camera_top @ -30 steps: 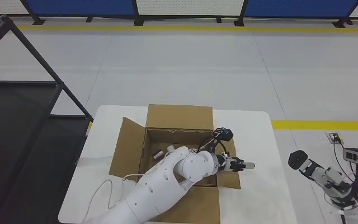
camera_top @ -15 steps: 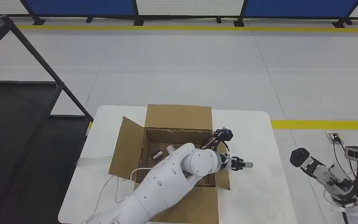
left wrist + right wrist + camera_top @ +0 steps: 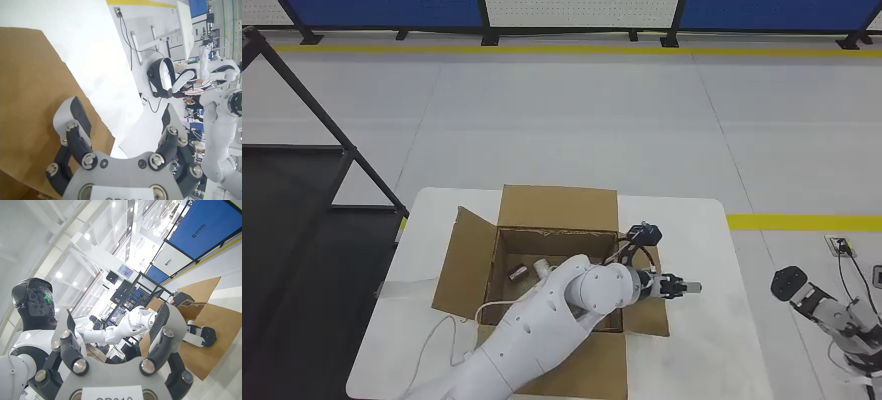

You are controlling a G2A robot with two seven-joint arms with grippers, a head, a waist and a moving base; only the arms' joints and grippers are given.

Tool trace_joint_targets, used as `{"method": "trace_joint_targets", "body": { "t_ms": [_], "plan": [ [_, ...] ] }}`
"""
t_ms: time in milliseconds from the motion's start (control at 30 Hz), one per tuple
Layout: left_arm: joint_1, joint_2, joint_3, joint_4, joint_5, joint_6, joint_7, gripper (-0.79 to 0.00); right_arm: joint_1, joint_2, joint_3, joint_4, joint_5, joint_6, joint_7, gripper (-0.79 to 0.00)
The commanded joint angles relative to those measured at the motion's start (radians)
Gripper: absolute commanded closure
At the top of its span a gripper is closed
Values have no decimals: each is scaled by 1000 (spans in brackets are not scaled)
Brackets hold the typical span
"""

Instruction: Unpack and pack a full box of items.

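While spread and empty, left hand above box flap.

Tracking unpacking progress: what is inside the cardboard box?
In the cardboard box, a small brown item and a white item lie near the far wall; the left arm covers the rest.

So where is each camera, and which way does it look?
Top view: up on the robot, looking down at the table and open box; the left arm crosses the box.
Left wrist view: on the left arm, looking past its open left pincer over a box flap and table edge.
Right wrist view: on the right arm, tilted up past its open right pincer at the robot's head, left arm and box.
Shared: all three show the box; top and right wrist views show the left pincer.
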State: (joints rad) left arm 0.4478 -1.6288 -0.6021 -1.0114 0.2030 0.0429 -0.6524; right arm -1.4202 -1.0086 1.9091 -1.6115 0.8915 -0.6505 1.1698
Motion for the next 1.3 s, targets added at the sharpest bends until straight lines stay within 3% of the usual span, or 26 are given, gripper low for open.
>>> {"method": "trace_joint_targets", "body": {
  "t_ms": [0,133,267,500,600,733,933,1200,1267],
  "plan": [
    [15,10,-28,-40,13,-11,20,-785,7,0,-4,4,-4,0,0,-785],
    [83,48,-110,-189,74,-7,61,-785,33,1,-18,15,-17,6,6,-785],
    [213,103,-239,-433,163,10,63,-785,68,3,-34,14,-30,15,15,-785],
    [510,189,-513,-898,349,69,-22,-785,143,8,-93,-19,-120,24,24,-785],
    [649,213,-633,-1056,374,69,-42,-785,191,10,-141,-23,-217,17,16,-785],
    [810,232,-766,-1193,391,62,-21,-785,260,6,-218,-29,-356,34,-41,-785],
    [1071,248,-966,-1330,329,-5,73,-785,359,-7,-355,-59,-628,97,-209,-785],
    [1393,251,-1195,-1338,147,-203,248,-785,493,-35,-587,-91,-956,237,-364,-785],
    [1458,250,-1231,-1331,121,-246,272,-785,529,-45,-655,-83,-977,268,-369,-785]
  ]
}}
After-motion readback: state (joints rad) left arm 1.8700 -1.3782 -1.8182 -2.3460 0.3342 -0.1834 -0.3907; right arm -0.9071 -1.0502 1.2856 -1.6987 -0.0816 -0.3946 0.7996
